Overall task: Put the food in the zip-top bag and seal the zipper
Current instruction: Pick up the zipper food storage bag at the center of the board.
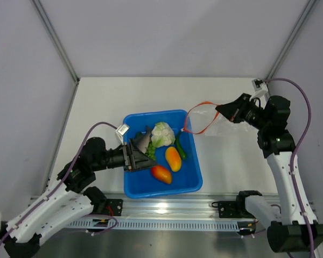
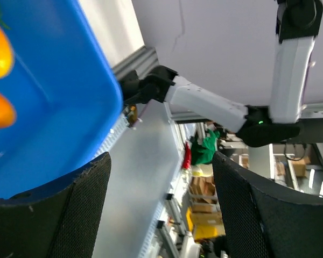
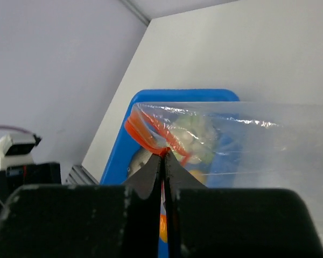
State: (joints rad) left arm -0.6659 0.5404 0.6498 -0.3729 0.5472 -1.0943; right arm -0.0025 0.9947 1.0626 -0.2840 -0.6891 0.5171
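Beside the blue tray (image 1: 151, 188), the right hand (image 1: 220, 109) pinches the zipper (image 3: 142, 131); the left hand (image 2: 161, 158) is spread.

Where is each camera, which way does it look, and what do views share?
Top external: overhead, from behind, looking down on the blue tray; left arm and right arm show.
Left wrist: on its arm, looking past the open left pincer toward the right arm.
Right wrist: behind the shut right pincer, which grips the zip-top bag, facing the tray.
Shared: the tray.

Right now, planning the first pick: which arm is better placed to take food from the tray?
Left: the left gripper, open, hangs over the blue tray by the fish; the right gripper pinches the zipper.
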